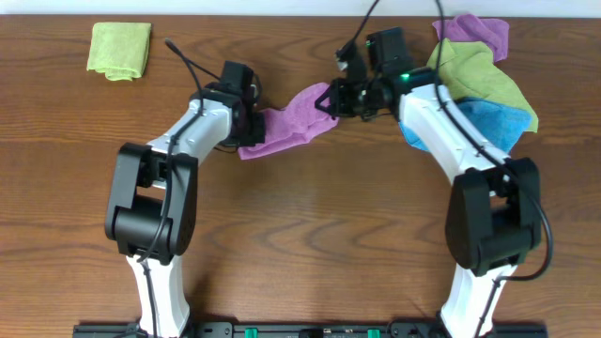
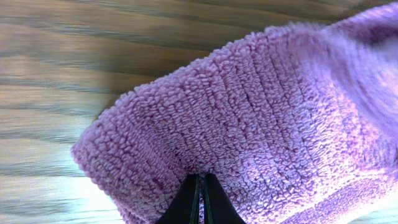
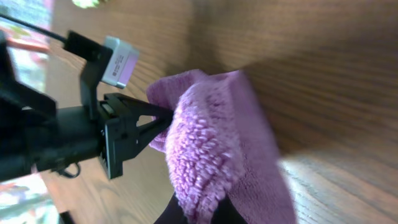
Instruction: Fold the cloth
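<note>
A purple terry cloth is stretched between my two grippers above the wooden table. My left gripper is shut on the cloth's left edge; in the left wrist view its black fingertips pinch the cloth. My right gripper is shut on the cloth's right end; in the right wrist view the cloth bunches over its fingers, and the left gripper shows holding the far edge.
A folded green cloth lies at the back left. A pile of purple, green and blue cloths lies at the back right, beside the right arm.
</note>
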